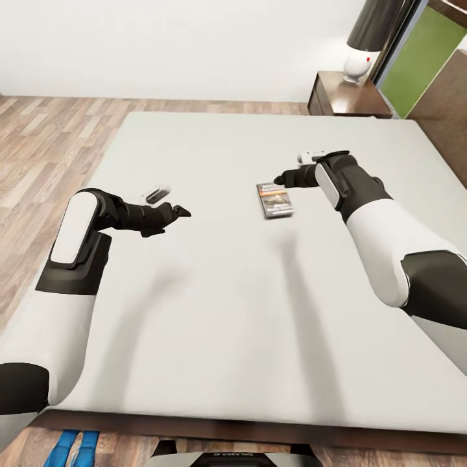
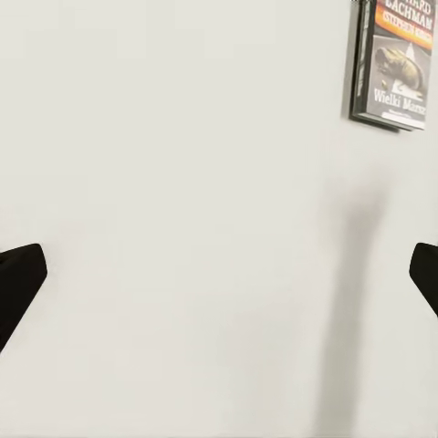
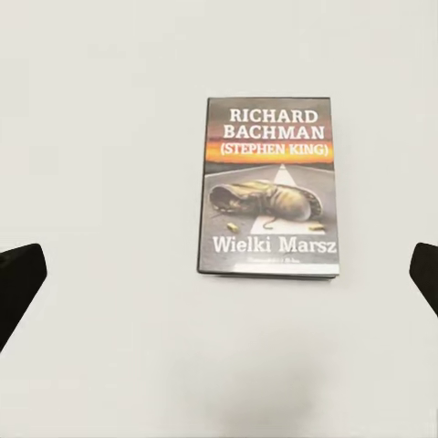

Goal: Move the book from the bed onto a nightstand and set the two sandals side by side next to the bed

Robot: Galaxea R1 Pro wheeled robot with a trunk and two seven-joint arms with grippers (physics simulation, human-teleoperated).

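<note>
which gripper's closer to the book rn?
Right. The right gripper hovers just beside the book on the bed; the left gripper is farther off across the mattress. Both have open jaws.

White arms, black joints, grippers

Floor, wall, lamp and window around the room's edges.
A wood-plank floor (image 1: pixel 45 139) ran along the far and left sides in the head view, meeting a plain white wall (image 1: pixel 181 45) at the back. A lamp (image 1: pixel 364 45) with a white base and a dark shade stood in the far right corner, just beside a dark-framed window (image 1: pixel 421 55) that showed green outside.
</note>
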